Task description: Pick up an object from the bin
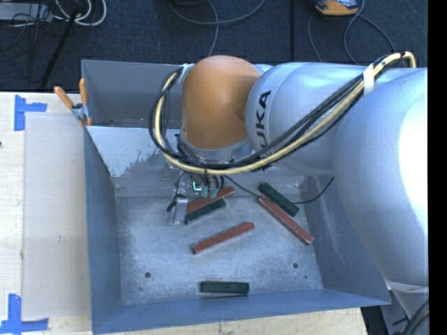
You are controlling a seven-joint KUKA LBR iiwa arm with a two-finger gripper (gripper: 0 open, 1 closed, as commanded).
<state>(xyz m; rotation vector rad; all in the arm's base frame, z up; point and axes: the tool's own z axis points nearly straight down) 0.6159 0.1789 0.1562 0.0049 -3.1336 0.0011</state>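
The gripper [181, 202] hangs low under the orange cover [216, 100] of the wrist, near the back of the bin [105, 257] and a little left of the middle of its floor. Whether it stands wide or narrow I cannot tell, because the wrist and its cables hide most of it, and I see nothing held in it. The nearest thing is a short dark green bar [206, 211], lying flat and slanted on the floor with its left end just beside the gripper. A red-brown bar [218, 195] lies close behind it, partly under the wrist (whether the two touch I cannot say). Other things lie apart: a longer red-brown stick [223, 237] toward the middle, a second green bar [224, 287] near the front wall, and a green piece [279, 198] with a red-brown piece [285, 220] at the right. In my judgement the dark green bar is the likely one to take. It looks stiff and light, perhaps wood or plastic, not fragile, with flat sides that should not slip much. The good place to hold it is across its narrow width, near the middle of its length, so that it does not tip. The neighbour close behind leaves little room and could be pushed.
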